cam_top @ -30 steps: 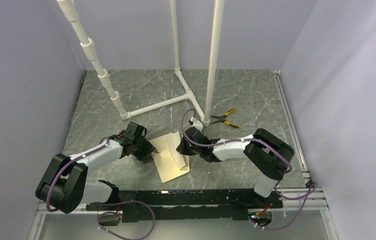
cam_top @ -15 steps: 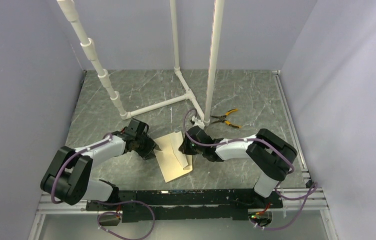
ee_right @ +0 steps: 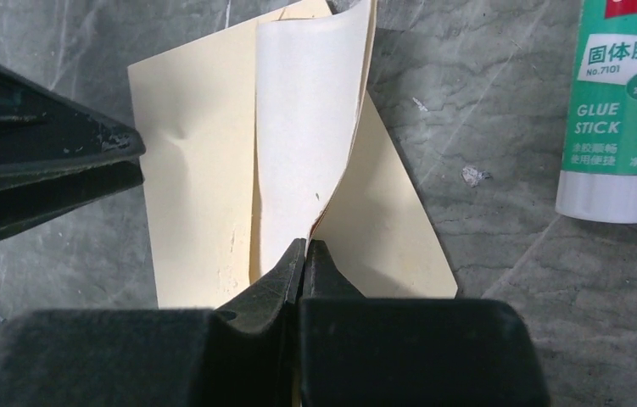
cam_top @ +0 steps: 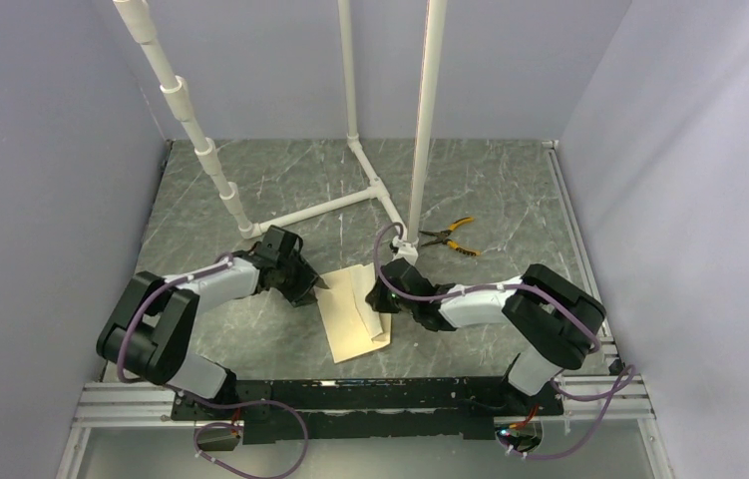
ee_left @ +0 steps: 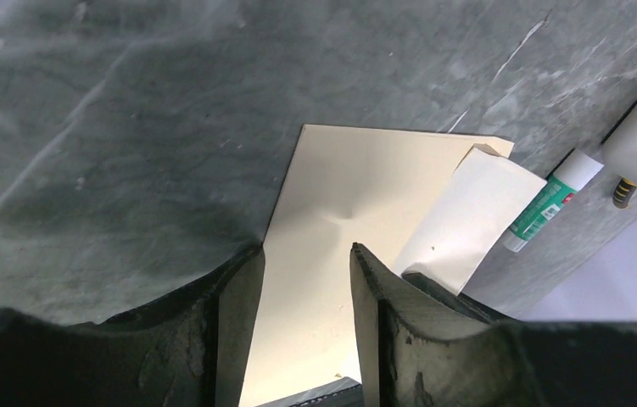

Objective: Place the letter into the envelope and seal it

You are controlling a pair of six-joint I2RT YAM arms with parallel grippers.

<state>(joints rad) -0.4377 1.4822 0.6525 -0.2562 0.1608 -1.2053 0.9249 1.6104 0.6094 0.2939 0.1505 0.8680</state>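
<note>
Envelope (cam_top: 347, 337): one, tan, and you are seeing it lying flat on the bench (cam_top: 490, 190), near the front edge, between the two claws. Its paler flap (ee_right: 306, 110) is standing up and curling back over the body. A small dent is showing in the body near the left edge.

Right claw (ee_right: 304, 253): you are gripping the flap's lower edge, fingers clenched together on the paper. The right arm is lying low, elbow folded out to the right, forearm reaching leftward to the envelope.

Left claw (ee_left: 306, 251): you are holding it released, jaws apart with nothing between them but the view of the envelope below. Its tips are sitting at the envelope's left edge; contact cannot be told. The left arm is stretching forward from its base, forearm low, wrist pointing right.

Count: two arms, one envelope, one green-and-white glue stick (ee_right: 611, 110) lying just right of the envelope, and one pair of yellow-handled pliers (cam_top: 450, 238) farther back, beside a white pipe frame (cam_top: 325, 210).
</note>
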